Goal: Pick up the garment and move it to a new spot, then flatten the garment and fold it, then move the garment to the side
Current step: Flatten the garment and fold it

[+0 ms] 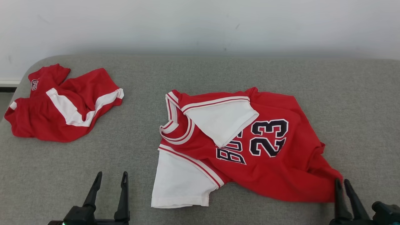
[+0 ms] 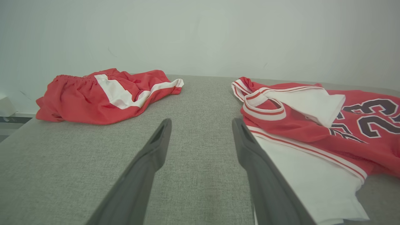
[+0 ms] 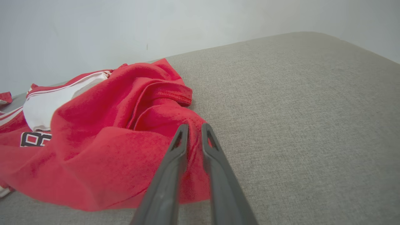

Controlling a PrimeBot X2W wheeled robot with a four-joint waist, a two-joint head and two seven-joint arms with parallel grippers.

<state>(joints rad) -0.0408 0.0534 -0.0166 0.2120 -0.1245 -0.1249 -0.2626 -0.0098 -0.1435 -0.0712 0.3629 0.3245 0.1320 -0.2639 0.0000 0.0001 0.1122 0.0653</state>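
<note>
Centre to 4 o'clock on the grey woven-fabric surface (image 1: 140, 150), head view: red basketball jersey (image 1: 272, 170) with white short sleeves and a black 23, lying rumpled, collar toward 9 o'clock. One white sleeve is folded over the chest, touching the number. The other is spread flat toward 6 o'clock. Right end effector (image 1: 341, 181) at 5 o'clock, fingers nearly together, clamped on the jersey's hem corner. The right wrist view shows red cloth pinched between the two dark fingers. Left end effector (image 1: 112, 173) at 7 o'clock, fingers apart, nothing between them, at bare surface near the flat sleeve. Red shorts with white side stripes (image 1: 62, 106) bunched at 10 o'clock, well apart from the jersey. White wall (image 1: 200, 25) at 12 o'clock.
</note>
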